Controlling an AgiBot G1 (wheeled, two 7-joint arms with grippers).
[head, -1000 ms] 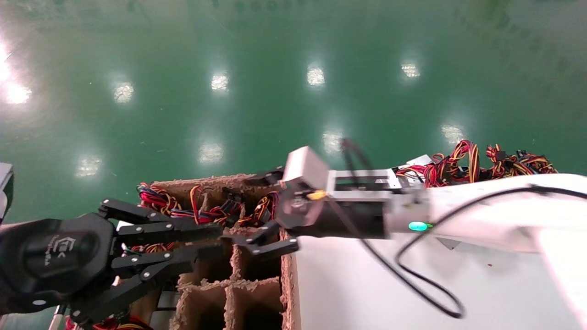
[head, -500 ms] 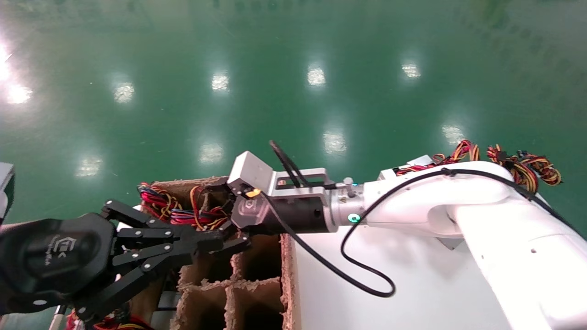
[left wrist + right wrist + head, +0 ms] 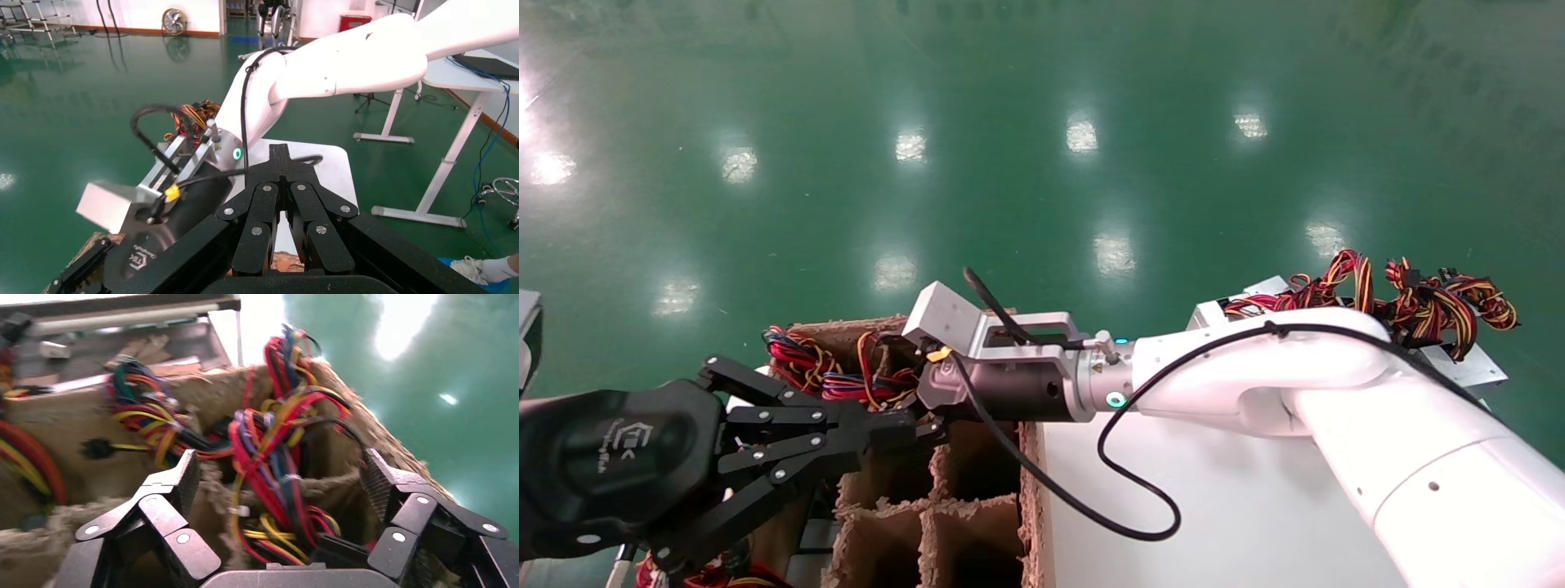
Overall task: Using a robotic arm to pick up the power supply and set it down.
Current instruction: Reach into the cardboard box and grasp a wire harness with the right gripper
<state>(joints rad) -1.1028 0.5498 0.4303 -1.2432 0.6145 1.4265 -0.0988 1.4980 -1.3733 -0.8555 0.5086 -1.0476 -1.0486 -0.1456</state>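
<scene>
The right arm (image 3: 1254, 371) reaches across from the right over the white desk (image 3: 1214, 490) toward a cardboard divider box (image 3: 944, 498) that stands against the desk's left edge. The right claw (image 3: 281, 484) is over the far cells of the box; the right wrist view shows its two fingers spread wide, one on either side of a bundle of red, yellow, blue and black wires (image 3: 275, 453) that rises from a cell, with no contact visible between the pads and the wires. A grey cube camera (image 3: 937, 314) sits on top of the black wrist, and a black cable (image 3: 1091, 490) loops from the wrist down over the desk. The left claw (image 3: 903, 429) is at the near left, just beside the right wrist and above the box; the left wrist view shows its fingers pressed together with nothing between them. A power supply (image 3: 1459, 363), a silver metal case with a wire bundle on top, lies at the far right of the desk, partly hidden behind the right arm. Further wire bundles (image 3: 821, 371) fill the far left cells. The floor (image 3: 1009, 122) is glossy green.
</scene>
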